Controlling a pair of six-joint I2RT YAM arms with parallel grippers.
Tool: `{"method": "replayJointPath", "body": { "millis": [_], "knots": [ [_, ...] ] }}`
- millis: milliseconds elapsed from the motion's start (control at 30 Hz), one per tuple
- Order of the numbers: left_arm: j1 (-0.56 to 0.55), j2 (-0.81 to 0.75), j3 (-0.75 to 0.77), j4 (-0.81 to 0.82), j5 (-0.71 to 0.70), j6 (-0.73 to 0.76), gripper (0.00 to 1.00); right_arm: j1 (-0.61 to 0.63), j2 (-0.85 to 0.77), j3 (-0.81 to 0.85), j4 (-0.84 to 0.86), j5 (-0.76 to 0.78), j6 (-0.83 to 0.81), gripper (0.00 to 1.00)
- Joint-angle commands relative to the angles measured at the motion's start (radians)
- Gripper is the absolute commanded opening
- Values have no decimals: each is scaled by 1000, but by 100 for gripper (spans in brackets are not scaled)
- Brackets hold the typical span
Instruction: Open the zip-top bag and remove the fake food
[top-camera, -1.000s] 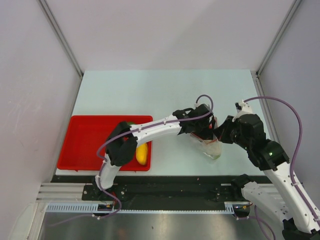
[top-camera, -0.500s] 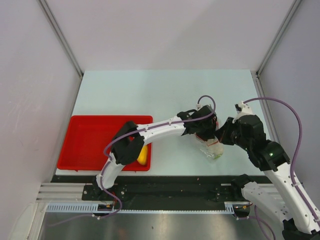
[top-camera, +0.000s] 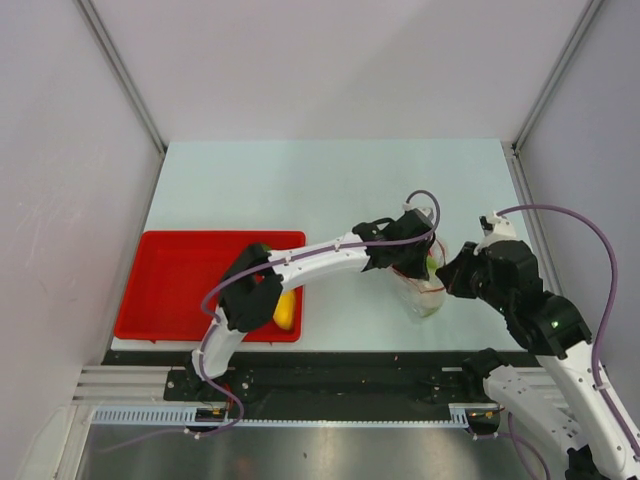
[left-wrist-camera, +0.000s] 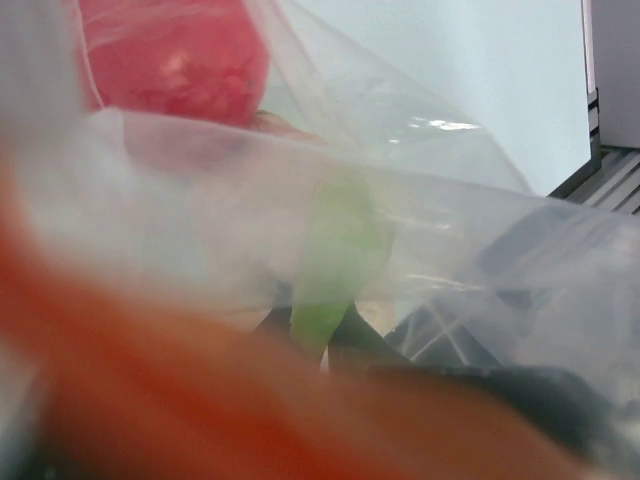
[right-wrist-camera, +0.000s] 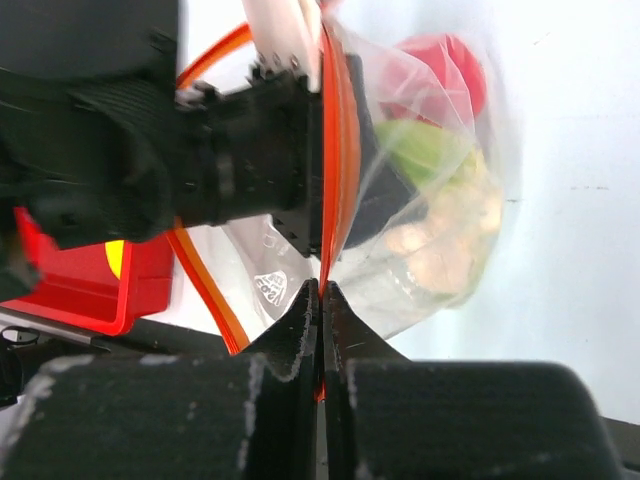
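Note:
The clear zip-top bag (top-camera: 426, 298) stands at the table's front right, with its red zip strip (right-wrist-camera: 336, 150) gaping open. My right gripper (right-wrist-camera: 321, 292) is shut on one side of that strip and holds the mouth up; from above it (top-camera: 447, 280) sits just right of the bag. My left gripper (top-camera: 415, 262) reaches inside the bag, and in its wrist view its jaws (left-wrist-camera: 322, 335) are shut on a green piece (left-wrist-camera: 335, 265) of fake food. A red ball (left-wrist-camera: 175, 50) and a beige lumpy piece (right-wrist-camera: 450, 240) lie in the bag. A yellow oval (top-camera: 285, 310) rests on the tray.
A flat red tray (top-camera: 180, 285) lies at the front left, partly under my left arm. The table's front edge runs close in front of the bag. Side walls and metal posts bound the table on both sides.
My left gripper has stayed about where it was in the bag and gone from open to shut on the green piece. The right gripper shifted slightly right, still gripping the strip.

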Motion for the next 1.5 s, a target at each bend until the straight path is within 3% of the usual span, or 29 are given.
{"method": "replayJointPath", "body": {
  "millis": [0,233,500,667,1133,1267,1467],
  "knots": [
    [-1,-111,88,-47,-54,158,0,0,5,31,-35,15,12,0],
    [-25,-158,65,-84,-39,248,0,-7,11,29,-23,90,25,0],
    [-113,-243,87,-116,-206,395,0,-13,14,34,-45,122,42,0],
    [-113,-359,-74,23,-246,379,0,-20,14,45,-51,122,40,0],
    [-42,-569,-148,59,-274,271,0,-20,3,45,-83,160,2,0],
    [40,-692,-226,177,-133,293,0,-23,3,43,-92,217,-29,0],
    [138,-848,-338,327,113,288,0,-26,40,43,-71,182,-24,0]
  ]
}}
